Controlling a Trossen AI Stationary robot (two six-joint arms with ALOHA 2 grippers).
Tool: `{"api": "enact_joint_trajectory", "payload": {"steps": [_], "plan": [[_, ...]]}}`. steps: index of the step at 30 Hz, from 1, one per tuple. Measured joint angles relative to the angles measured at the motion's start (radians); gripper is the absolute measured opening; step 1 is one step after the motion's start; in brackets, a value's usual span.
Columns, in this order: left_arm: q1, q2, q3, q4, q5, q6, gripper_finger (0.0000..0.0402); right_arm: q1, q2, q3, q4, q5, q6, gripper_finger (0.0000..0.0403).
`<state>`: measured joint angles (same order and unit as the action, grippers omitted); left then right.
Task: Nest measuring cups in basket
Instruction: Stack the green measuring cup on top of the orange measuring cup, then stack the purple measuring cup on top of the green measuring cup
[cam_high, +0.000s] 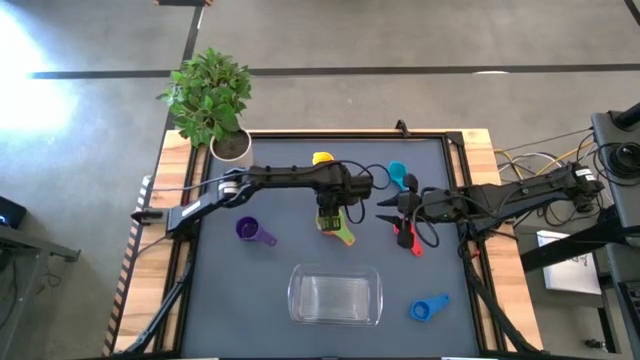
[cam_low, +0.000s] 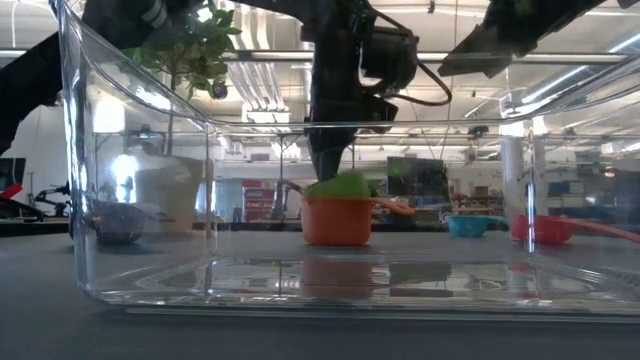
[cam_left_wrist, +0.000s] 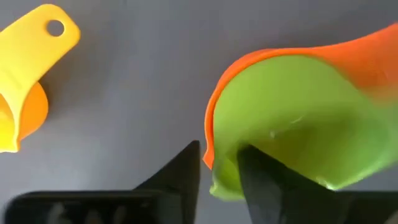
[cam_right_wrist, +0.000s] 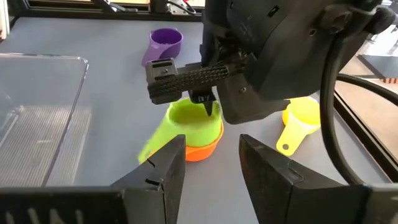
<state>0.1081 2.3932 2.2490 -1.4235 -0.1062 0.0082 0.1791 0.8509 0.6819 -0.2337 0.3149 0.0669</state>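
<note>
The left tool (cam_high: 334, 218) hangs over the middle of the bench (cam_high: 270, 290), its 2 fingers (cam_left_wrist: 264, 186) open astride the rim of the green cup (cam_left_wrist: 298, 118), 1 finger inside the bowl and 1 outside. That green cup sits nested inside the orange cup (cam_left_wrist: 360, 53), whose rim wraps around it; in the low view the pair rests on the bench with the green one (cam_low: 338, 185) poking above the orange one (cam_low: 337, 220). Just beside the pair, on the far side, lies the yellow cup (cam_high: 322, 159).

The right tool (cam_high: 392, 211) hovers near the left one, its fingers (cam_right_wrist: 163, 165) spread apart with nothing between them, pointed at the nested pair. Close under it lies the red cup (cam_high: 406, 236), with the teal cup (cam_high: 398, 175) a little farther back.

The purple cup (cam_high: 250, 230) lies to the left of the pair. The clear basket (cam_high: 335, 296) stands at the near edge of the bench, holding no cups, and the blue cup (cam_high: 426, 309) lies just right of it. A potted plant (cam_high: 210, 100) stands at the far left corner.
</note>
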Motion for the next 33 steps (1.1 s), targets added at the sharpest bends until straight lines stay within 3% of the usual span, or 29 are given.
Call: {"api": "enact_joint_trajectory", "payload": {"steps": [5, 9, 14, 18, 22, 28, 33], "plan": [[0.000, -0.006, -0.001, -0.016, 0.000, -0.005, 0.0166, 0.000, 0.000, 0.000, 0.000, 0.000, 0.000, 0.0139], [-0.004, -0.055, -0.002, -0.039, -0.029, -0.019, 0.0201, 0.000, 0.000, 0.000, -0.001, 0.000, 0.000, 0.0139], [-0.054, -0.206, -0.012, -0.003, -0.124, -0.049, 0.0204, 0.000, 0.000, -0.004, -0.001, 0.000, 0.000, 0.0139], [-0.131, -0.355, -0.088, 0.069, -0.161, -0.055, 0.0194, 0.000, 0.000, -0.020, -0.003, 0.000, 0.001, 0.0139], [-0.200, -0.539, -0.275, 0.221, -0.175, -0.081, 0.0187, 0.000, 0.000, -0.036, 0.011, 0.000, 0.004, 0.0139], [-0.274, -0.839, -0.733, 0.525, -0.191, -0.148, 0.0186, 0.000, 0.000, -0.048, 0.057, 0.000, 0.009, 0.0139], [-0.284, -1.048, -1.074, 0.601, -0.219, -0.312, 0.0186, 0.000, 0.000, -0.048, 0.060, 0.000, 0.009, 0.0139]]}}
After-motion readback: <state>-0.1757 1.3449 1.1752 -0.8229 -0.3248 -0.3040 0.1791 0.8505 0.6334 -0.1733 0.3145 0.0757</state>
